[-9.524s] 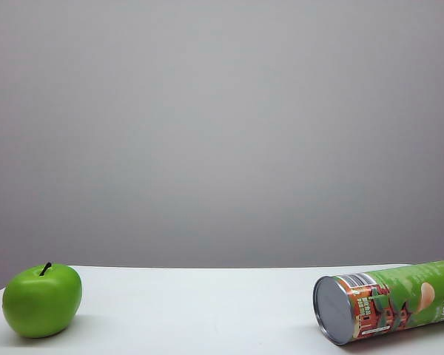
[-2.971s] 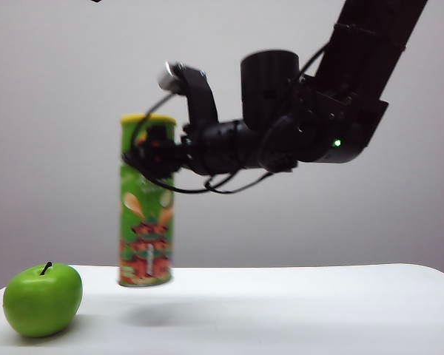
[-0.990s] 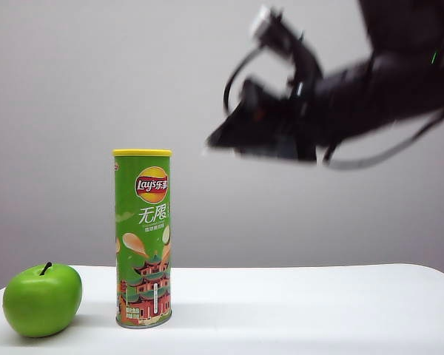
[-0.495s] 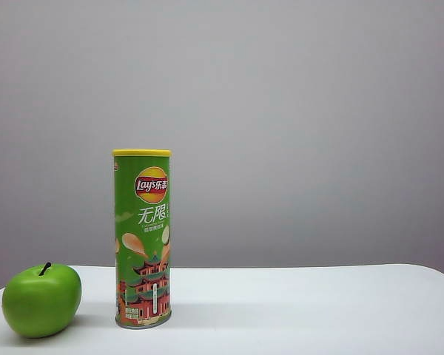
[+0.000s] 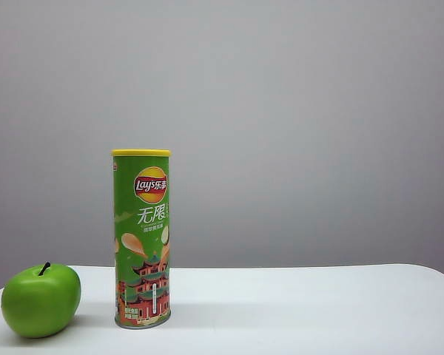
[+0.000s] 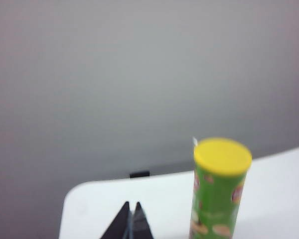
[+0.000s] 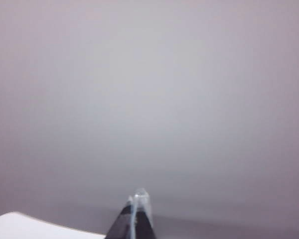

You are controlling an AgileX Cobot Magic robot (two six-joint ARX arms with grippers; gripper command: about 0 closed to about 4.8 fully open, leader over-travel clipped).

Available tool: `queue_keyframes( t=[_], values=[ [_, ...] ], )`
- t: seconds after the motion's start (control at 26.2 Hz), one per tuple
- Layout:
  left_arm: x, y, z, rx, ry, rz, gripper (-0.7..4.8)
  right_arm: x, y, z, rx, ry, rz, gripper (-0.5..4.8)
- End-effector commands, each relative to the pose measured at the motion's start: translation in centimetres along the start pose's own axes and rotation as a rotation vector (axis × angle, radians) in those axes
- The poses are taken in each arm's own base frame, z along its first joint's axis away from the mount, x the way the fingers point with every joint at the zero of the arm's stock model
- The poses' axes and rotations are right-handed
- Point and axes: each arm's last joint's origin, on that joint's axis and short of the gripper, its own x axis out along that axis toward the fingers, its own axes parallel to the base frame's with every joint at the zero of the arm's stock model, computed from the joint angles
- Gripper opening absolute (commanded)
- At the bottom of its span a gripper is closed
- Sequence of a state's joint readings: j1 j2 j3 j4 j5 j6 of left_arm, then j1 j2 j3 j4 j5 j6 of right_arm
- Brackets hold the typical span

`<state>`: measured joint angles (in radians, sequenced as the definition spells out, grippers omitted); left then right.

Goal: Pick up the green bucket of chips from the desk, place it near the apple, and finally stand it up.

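- Standing upright on the tabletop (image 5: 296, 303): the green bucket of chips (image 5: 141, 238), yellow lid up, silver base down, logo and white characters facing the exterior view, red-orange building artwork near its foot.
- The can is free; nothing touches it but the tabletop.
- The apple (image 5: 41, 300): glossy green, short dark stem up, resting on the tabletop just beside the can, on the left of it in the exterior view, with a narrow gap between them. The can rises to more than twice the apple's height.
- Tabletop: plain white, rounded edge, seen in all three views.
- My left pincer (image 6: 131, 215): dark fingertips pressed together, nothing between them, carrying nothing. It sits above the tabletop, near the can but clear of it; my left wrist view looks down on the yellow lid. The picture is soft.
- My right pincer (image 7: 139, 201): tips together, closed on nothing, raised in front of the grey wall (image 7: 149, 89), with only a corner of the tabletop in its view. Neither can nor apple appears there.
- Neither of my pincers shows in the exterior view.
- Backdrop: plain grey wall behind the tabletop.
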<state>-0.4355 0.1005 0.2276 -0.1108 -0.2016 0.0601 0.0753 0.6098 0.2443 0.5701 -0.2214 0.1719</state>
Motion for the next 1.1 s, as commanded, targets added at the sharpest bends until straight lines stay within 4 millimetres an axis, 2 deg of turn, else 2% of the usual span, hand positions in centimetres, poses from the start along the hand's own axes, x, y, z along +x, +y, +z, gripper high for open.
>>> queue_keyframes(
  t=[0.04,0.15,0.23,0.34,0.65,0.8,0.91,1.1],
  values=[
    [0.5,-0.2,-1.2,-0.085,-0.051,-0.005,-0.05,-0.4,-0.1,-1.1,0.012,0.001,-0.017,-0.05],
    [0.7,-0.3,-1.9,-0.103,-0.045,-0.007,-0.05,-1.7,-0.3,-3.8,0.046,-0.02,-0.018,-0.05],
    [0.7,-0.3,-2.0,-0.09,-0.041,-0.006,-0.05,-2.5,-0.4,-4.9,0.067,-0.057,-0.041,-0.05],
    [0.6,-0.3,-2.0,-0.087,-0.04,-0.01,-0.05,-2.6,-0.5,-5.7,0.081,0.01,-0.07,-0.05],
    [0.1,0.5,-3.2,-0.122,-0.009,0.003,-0.05,-2.7,-0.4,-5.4,0.03,-0.022,-0.039,-0.05],
    [0.2,1.6,-3.3,-0.118,-0.022,0.027,-0.05,-2.7,-0.6,-6.3,0.015,0.074,-0.075,-0.05],
    [0.1,2.6,-3.7,-0.16,-0.006,0.107,-0.05,-2.7,-0.7,-7.0,-0.038,0.143,-0.082,-0.05],
    [0.0,3.8,-4.9,-0.191,0.026,0.231,-0.05,-2.6,-0.7,-5.2,0.006,-0.055,-0.146,-0.05]
  ],
)
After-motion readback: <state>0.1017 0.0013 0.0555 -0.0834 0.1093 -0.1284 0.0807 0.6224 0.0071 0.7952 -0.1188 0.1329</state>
